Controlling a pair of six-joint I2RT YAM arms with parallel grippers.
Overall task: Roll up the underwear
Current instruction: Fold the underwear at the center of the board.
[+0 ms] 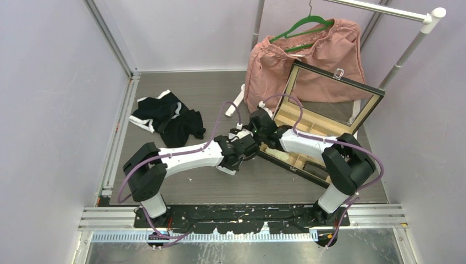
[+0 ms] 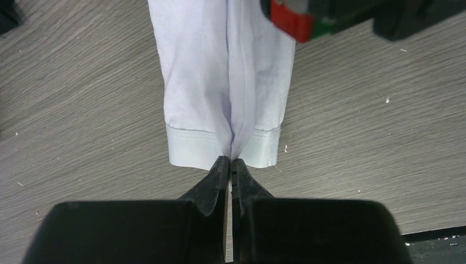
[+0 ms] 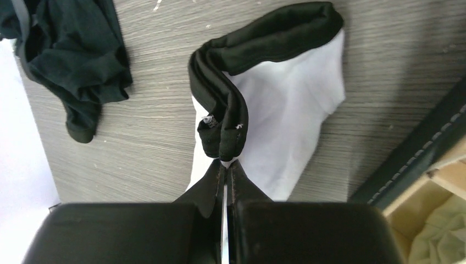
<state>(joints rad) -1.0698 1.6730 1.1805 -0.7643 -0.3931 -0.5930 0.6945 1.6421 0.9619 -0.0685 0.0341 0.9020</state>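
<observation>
On the left of the grey surface [image 1: 275, 184] lies a pile of black underwear [image 1: 167, 116]. In the middle, the left pincer [image 2: 229, 163] is squeezed tight on the bottom hem of the white briefs [image 2: 220, 71]. The briefs are held just above the surface between the two arms. The right pincer [image 3: 224, 163] is squeezed tight on their black band [image 3: 275, 36] at the other end. To the right sits an open box [image 3: 426, 146] with little sections. Behind it, a pink garment [image 1: 313, 55] hangs on a green hanger [image 1: 302, 25].
</observation>
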